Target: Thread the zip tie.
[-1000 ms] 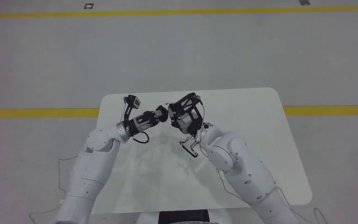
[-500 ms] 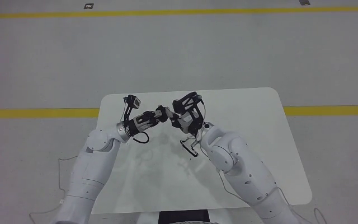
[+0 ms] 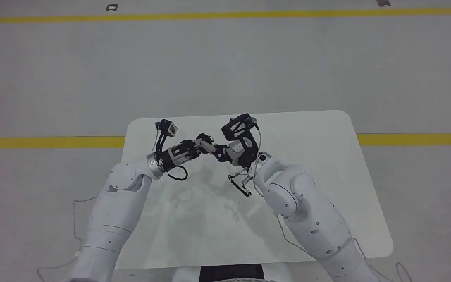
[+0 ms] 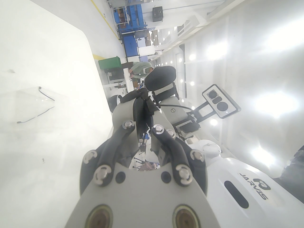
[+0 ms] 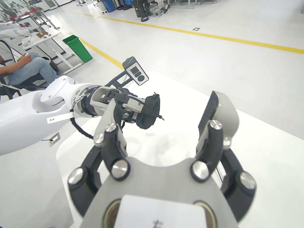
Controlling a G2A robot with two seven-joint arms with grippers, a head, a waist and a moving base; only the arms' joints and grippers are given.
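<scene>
Left fingers [image 5: 149, 113] pinch the zip tie [image 5: 158, 115] mid-air, facing spread right fingers [image 5: 217, 111].

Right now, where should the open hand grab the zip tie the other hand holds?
Take the short free tip of the zip tie, sticking out past the shut left gripper. The open right gripper faces that tip, so it probably does best coming head-on, one pad each side of the thin strap.

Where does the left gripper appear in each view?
Top view: left gripper over the far part of the table.
Left wrist view: left gripper in the foreground.
Right wrist view: left gripper, shut on the zip tie, beyond the open right gripper.
Shared landmark: the white table.
</scene>
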